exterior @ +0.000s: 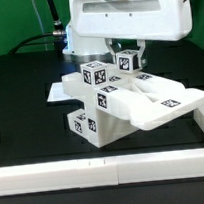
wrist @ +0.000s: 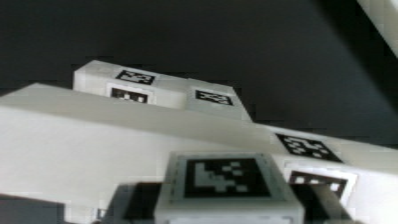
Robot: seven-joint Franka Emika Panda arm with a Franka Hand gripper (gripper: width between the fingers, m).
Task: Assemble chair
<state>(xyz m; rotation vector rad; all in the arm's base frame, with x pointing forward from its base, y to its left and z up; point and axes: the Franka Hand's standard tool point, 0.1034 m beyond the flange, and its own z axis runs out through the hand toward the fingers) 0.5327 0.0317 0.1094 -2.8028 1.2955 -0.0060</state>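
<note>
Looking down past my own wrist, I see nearest a small white block (wrist: 222,178) faced with a black-and-white square tag, sitting between my gripper (wrist: 217,200) fingers; the picture is soft here, but I seem to be clenched on it. Beyond it spreads the chair (wrist: 160,115), matte white chunky plastic with broad flat faces and squared edges, more tags on its upper blocks, and past that the black desk (wrist: 302,40) and a white strip at the top right corner.

From the exterior view, closest to the camera runs a long plain white rail (exterior: 96,171) along the desk's front edge. Behind it the chair (exterior: 115,104) lies tipped on the dark desk (exterior: 18,87), a stack of tagged cubes toward the exterior view's left and a wide flat slab reaching out to the exterior view's right, so its long axis runs across that picture. My gripper (exterior: 129,53) comes down from above onto a tagged piece (exterior: 130,59) at the chair's far upper side.

Only this view shows the slab's tilt and the rail; only the wrist shows the held block's top face square on.
</note>
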